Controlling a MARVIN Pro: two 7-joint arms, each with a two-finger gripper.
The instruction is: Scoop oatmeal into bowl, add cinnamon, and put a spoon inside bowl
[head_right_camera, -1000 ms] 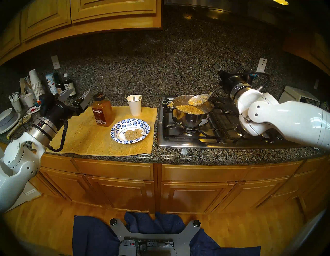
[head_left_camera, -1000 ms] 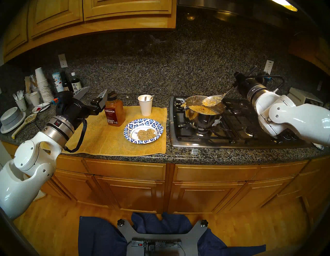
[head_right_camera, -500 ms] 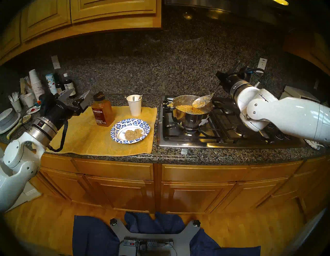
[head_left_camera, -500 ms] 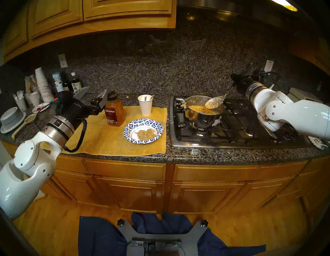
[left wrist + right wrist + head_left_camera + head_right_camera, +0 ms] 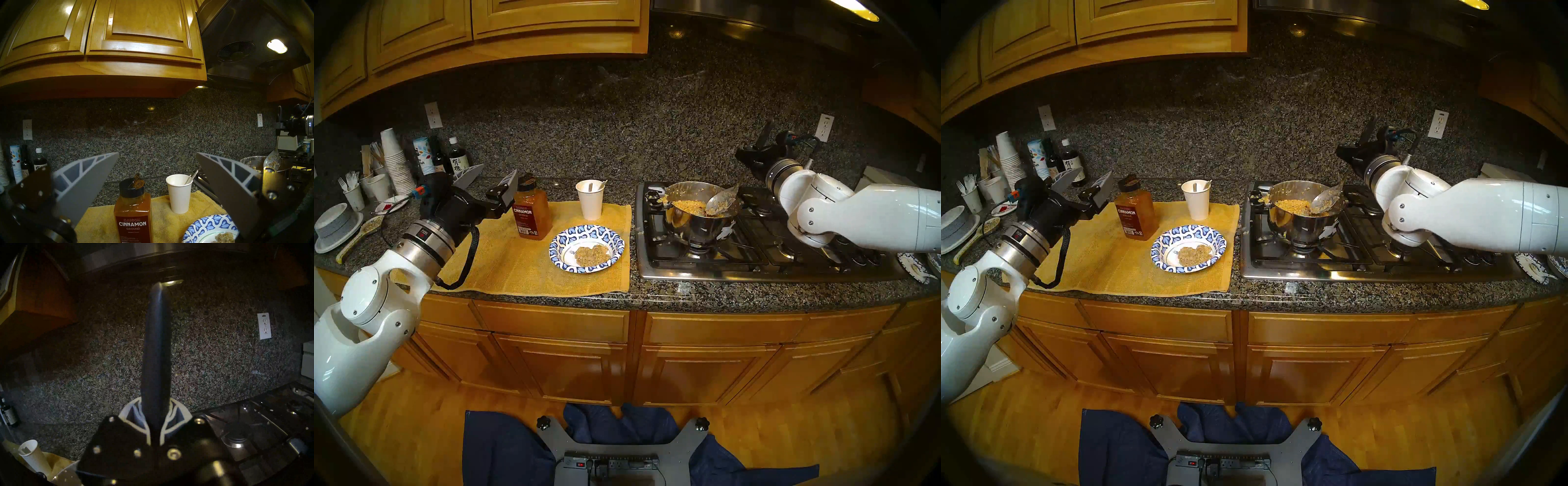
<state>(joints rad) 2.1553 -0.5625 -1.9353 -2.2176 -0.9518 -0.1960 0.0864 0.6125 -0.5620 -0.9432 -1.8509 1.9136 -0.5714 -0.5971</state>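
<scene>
Two portions of oatmeal matter here: a small tan mound (image 5: 591, 255) already lying in the patterned paper bowl (image 5: 619, 243) on the yellow mat (image 5: 504, 268), and the main yellowish mass (image 5: 687, 206) in the steel pot (image 5: 697, 228) on the stove (image 5: 789, 261), at about three o'clock from the bowl. The right gripper (image 5: 756, 156) is clamped tight on the dark handle of the metal serving spoon (image 5: 720, 203), whose bowl is tipped steeply down into the pot at its right side, flecked with grains. To scoop well, I would judge the blade should be driven under the oatmeal and then rolled level before lifting, so the sticky load sits in the hollow instead of sliding off the lip; a slow, level carry toward nine o'clock should keep drips off the stove and mat, and the pot's near rim must be cleared. The left gripper (image 5: 157, 171) hovers with its jaws spread wide and empty, the cinnamon bottle (image 5: 132, 212) standing just ahead of it, its flip cap raised. At twelve o'clock from the bowl stands a white paper cup (image 5: 591, 200) holding the white plastic spoon (image 5: 192, 176), untouched.
</scene>
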